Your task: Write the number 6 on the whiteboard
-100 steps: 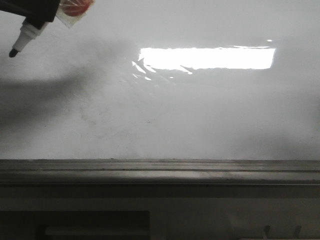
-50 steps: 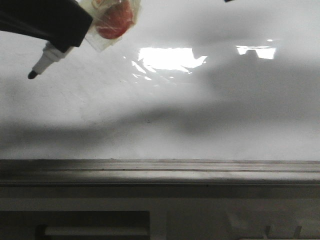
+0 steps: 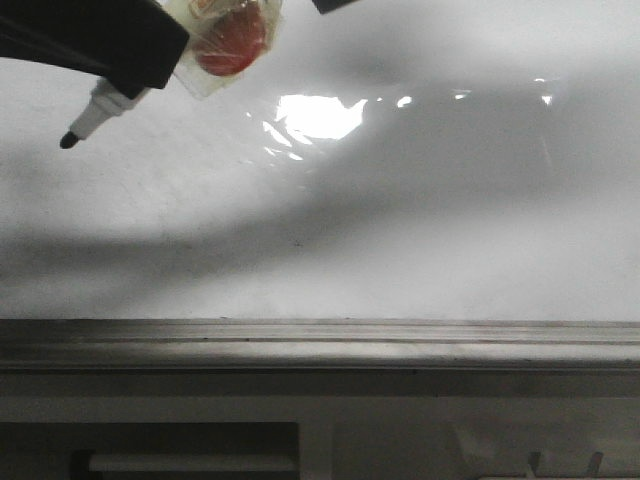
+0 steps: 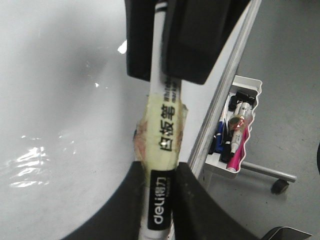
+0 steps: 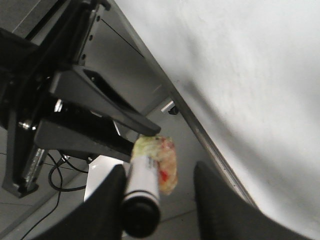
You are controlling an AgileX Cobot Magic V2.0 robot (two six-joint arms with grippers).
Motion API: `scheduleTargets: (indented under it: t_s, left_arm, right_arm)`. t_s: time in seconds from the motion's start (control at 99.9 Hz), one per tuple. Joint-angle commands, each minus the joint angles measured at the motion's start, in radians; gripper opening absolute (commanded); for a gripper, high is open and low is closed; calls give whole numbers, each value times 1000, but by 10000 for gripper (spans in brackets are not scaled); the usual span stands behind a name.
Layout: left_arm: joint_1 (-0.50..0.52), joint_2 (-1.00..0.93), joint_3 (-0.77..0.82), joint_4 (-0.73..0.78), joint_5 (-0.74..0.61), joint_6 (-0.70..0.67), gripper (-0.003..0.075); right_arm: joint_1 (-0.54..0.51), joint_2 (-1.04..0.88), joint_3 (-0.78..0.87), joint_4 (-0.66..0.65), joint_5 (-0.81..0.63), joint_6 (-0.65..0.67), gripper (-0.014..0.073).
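Observation:
The whiteboard [image 3: 400, 230] fills the front view, glossy with glare; no black marker line of a number 6 shows on it. My left gripper [image 3: 140, 70] at the top left is shut on a white marker [image 3: 100, 105] whose black tip points down-left, clear of the board. Yellowish tape with a red patch [image 3: 225, 45] wraps the marker. In the left wrist view my left gripper [image 4: 161, 170] clamps the marker [image 4: 162, 125]. My right gripper [image 5: 160, 172] is open around the marker's black back end [image 5: 142, 210], and only its dark tip [image 3: 335, 5] shows at the top edge of the front view.
A grey metal ledge [image 3: 320, 345] runs under the board. In the left wrist view a white tray [image 4: 247, 85] with several markers hangs beside the board's edge, above a caster wheel [image 4: 280, 186]. Cables [image 5: 55, 165] lie on the floor below.
My left gripper moved right and down with the marker, then held almost still. The right gripper's tip came in at the top edge, and its shadow now covers most of the glare.

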Motion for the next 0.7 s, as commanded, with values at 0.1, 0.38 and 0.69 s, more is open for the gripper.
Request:
scheduleTargets:
  t_s: [0.1,0.38,0.69]
  left_arm:
    - [-8,-9,-34,-37,-37,-3,-19]
    - [-2,-11,-52,-46,-42,-3,307]
    - [171,-109,-42,-114,-54,-77,534]
  right_arm:
    - [4,-23,-34,82,-4,-57,-75]
    - [4,-23,-34,91,-6,-80,-61]
    - [4,-189,74,63,-205,-104,-43]
